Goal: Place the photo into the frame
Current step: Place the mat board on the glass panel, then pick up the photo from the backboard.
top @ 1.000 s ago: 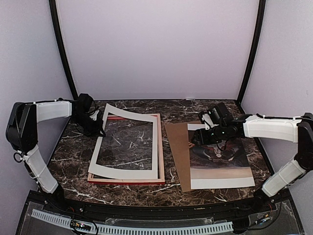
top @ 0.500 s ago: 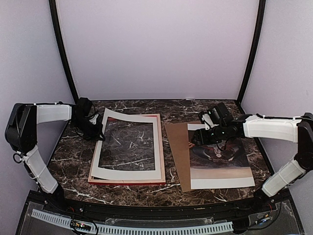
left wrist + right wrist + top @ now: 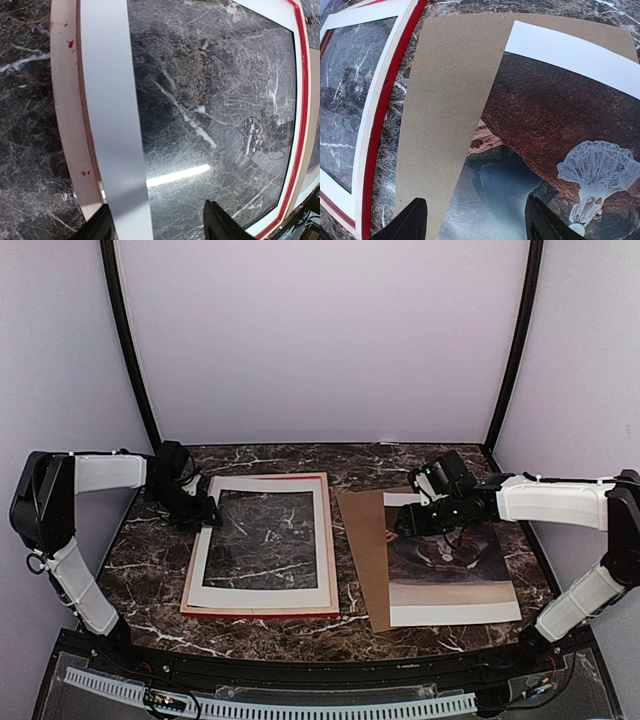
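left gripper (image 3: 157,225): we see its jaws apart at the frame (image 3: 62,100) edge, holding nothing
right gripper (image 3: 477,220): we see it spread wide above the photo (image 3: 560,125)

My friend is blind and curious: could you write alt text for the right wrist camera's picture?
The photo, a dark brown scene with a pale white figure, lies face up, partly overlapping a plain brown board. To the left lies the red-edged frame; the right gripper hovers open above, holding nothing.
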Motion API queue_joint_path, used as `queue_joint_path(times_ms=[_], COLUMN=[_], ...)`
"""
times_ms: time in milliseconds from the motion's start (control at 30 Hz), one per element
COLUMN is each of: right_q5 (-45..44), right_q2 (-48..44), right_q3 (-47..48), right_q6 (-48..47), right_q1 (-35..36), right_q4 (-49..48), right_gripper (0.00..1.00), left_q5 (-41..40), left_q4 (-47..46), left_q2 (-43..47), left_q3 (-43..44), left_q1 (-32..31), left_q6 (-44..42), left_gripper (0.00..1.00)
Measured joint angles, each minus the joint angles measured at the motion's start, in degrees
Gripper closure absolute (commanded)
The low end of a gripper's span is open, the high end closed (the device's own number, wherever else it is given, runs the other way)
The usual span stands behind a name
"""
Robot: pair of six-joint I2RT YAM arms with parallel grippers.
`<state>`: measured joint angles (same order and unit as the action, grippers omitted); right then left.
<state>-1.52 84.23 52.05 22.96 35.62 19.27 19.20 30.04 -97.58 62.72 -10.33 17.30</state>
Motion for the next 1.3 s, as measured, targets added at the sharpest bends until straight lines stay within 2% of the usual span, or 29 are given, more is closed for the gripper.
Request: queue_joint_path(times_ms=[100,233,467,667,800,967,1133,1300], right_q5=[-1.4,-2.6,-4.7,-6.1,-6.0,-4.6,-2.1,1.4], right_q2=[0.1,0.1,-1.5,-5.4,-7.0,-7.8,-7.8,-7.1], right_q3=[0.0,0.0,-2.8,-7.3,-9.6,-13.0,-18.1,-19.2], right_q6=[0.3,1.0,1.3,0.2,0.2,0.5,1.5,1.7], right_q1=[0.0,-1.4,-9.2,-20.9,-27.4,-34.2,-41.6,-44.6], right_q4=[0.8,1.8,3.2,4.2,4.2,1.7,-1.6,-3.8], right_gripper=[0.3,0.3,0.27,0.19,0.16,0.16,0.17,0.2], left_q5=[-1.4,-4.3,-8.9,-8.5,-7.6,-6.1,-5.5,-3.1], left_q4=[0.5,1.5,2.0,-1.9,-6.0,-10.2,-13.2,-15.7], left_q2=[0.0,0.9,7.6,12.7,12.3,7.4,-2.6,-13.6], left_q3=[0.4,1.4,2.0,3.0,3.5,7.1,15.2,22.8], left_q1=[0.0,0.0,-1.7,-12.0,-19.9,-28.4,-34.9,-40.6], left_q6=[-0.3,-1.2,-1.8,0.3,2.8,5.1,5.9,6.4], left_gripper=[0.27,0.24,0.2,0.03,0.01,0.01,0.01,0.03])
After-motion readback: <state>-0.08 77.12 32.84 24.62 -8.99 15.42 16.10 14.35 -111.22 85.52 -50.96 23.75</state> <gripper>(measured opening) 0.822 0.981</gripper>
